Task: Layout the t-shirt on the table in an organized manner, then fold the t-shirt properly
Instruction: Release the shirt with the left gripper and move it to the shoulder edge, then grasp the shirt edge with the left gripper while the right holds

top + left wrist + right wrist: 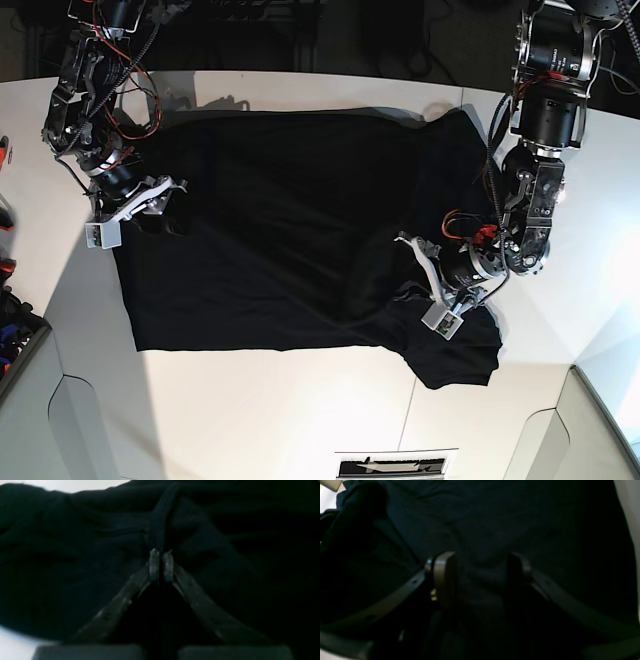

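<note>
Now t-shirt (75, 567) fold sits between left jaws.

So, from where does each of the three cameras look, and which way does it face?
Left wrist: sits behind the left gripper, looks along its shut fingers onto a pinched ridge of the t-shirt.
Right wrist: sits behind the right gripper, looks down at the black cloth between its open fingers.
Base: sits overhead, looks down on the table, the spread shirt and both arms.
Shared: all three show the t-shirt; the base view shows both grippers, left and right.
</note>
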Robot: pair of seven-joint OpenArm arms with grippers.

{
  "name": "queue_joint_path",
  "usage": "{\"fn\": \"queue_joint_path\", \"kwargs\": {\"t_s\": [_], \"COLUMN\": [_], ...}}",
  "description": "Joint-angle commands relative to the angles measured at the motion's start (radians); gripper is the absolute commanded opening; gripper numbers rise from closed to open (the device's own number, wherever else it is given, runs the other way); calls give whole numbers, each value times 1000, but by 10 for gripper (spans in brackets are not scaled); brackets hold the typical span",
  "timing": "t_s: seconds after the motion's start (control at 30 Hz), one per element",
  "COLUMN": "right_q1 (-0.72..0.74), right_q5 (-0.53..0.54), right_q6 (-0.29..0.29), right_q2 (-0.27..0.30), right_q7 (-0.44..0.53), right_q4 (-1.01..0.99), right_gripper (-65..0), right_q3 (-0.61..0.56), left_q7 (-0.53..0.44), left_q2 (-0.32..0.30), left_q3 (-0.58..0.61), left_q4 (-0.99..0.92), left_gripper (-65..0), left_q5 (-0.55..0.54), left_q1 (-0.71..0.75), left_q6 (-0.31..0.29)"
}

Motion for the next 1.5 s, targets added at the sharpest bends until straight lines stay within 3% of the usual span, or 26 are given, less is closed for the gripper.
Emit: {"fn": "queue_joint_path", "kwargs": {"t_s": [0.0,0.07,0.13,0.3,0.5,0.9,1.2,1.47], "right_q1": [13,13,13,13,16,16,16,46], "right_q5": [6,-11,-29,-25,-26,-26,-26,-26], "right_q6": [4,4,4,4,4,4,4,4], "right_q2": [8,8,8,8,8,8,8,11], "right_q7": [28,39,53,60,67,68,68,105], "right_q4": [14,14,14,14,14,14,14,14], "right_gripper": [-331,-331,-331,-331,-331,-331,-331,-332], "right_q3": [2,2,2,2,2,2,2,2], "left_q7": [-10,18,80,215,293,303,307,322], "left_q2": [-26,-56,-89,-144,-151,-146,-145,-148], "left_q3": [-18,-50,-104,-277,-477,-796,-864,-874], "left_q4": [17,31,58,152,273,372,373,375], "left_gripper": [-650,-650,-650,-650,-650,-650,-650,-428], "left_q5": [-17,-59,-121,-327,-428,-474,-530,-563], "left_q1": [-25,-23,-16,61,220,558,643,642], "left_q6": [32,67,62,-48,-84,-84,-107,-107]}}
